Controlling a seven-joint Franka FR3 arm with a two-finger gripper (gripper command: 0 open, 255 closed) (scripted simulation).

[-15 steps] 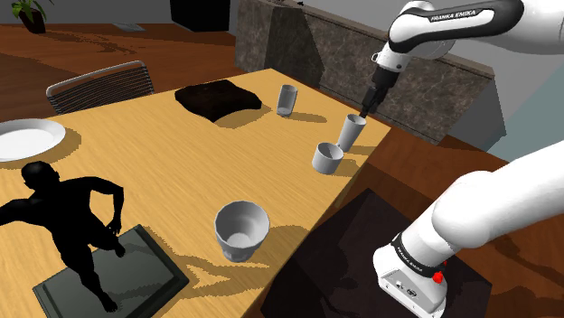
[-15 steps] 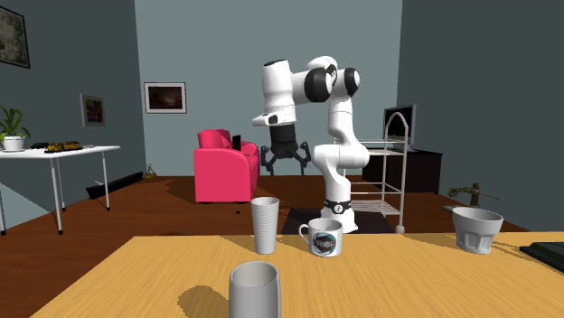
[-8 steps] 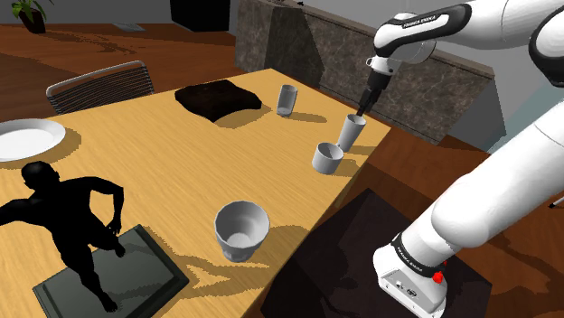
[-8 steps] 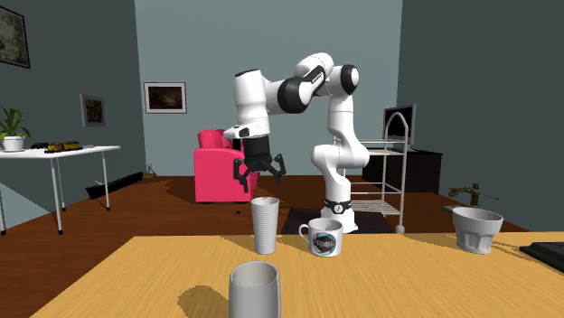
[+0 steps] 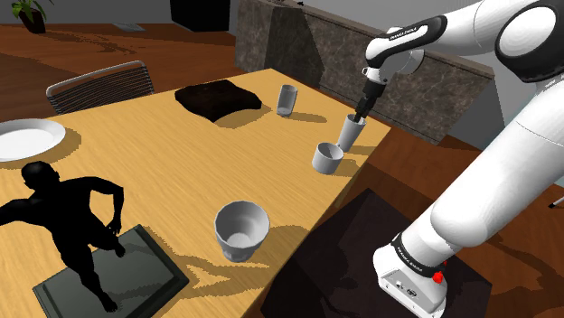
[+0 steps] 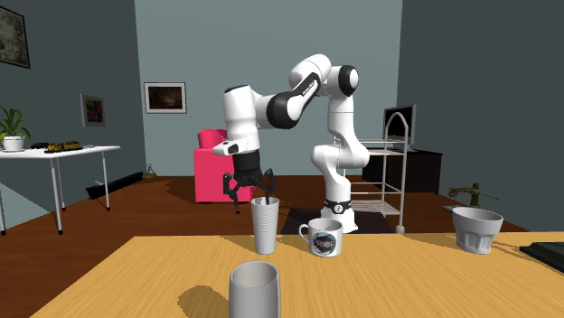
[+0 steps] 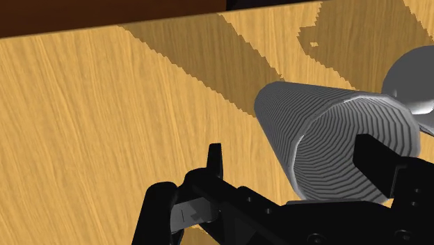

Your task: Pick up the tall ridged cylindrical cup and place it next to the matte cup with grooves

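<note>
Tall grey cylindrical cup w/ fine horizontal ridges [image 5: 349, 132] stands upright near the edge of the wood-grain table [image 5: 163, 154], just beside a short grey mug w/ round printed badge [image 6: 324, 238]. Matte grey cup [image 5: 286, 99] stands farther along, apart from both. White arm reaches out over the table, wrist bent downward. Black gripper [image 6: 253, 190] hangs just above the ridged cup's rim, fingers spread wide, gripping nothing.

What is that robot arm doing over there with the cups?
The white arm's end effector hangs open just over the rim of the tall ridged cup on the table. It has not grabbed the cup yet. A mug stands right beside that cup.
</note>
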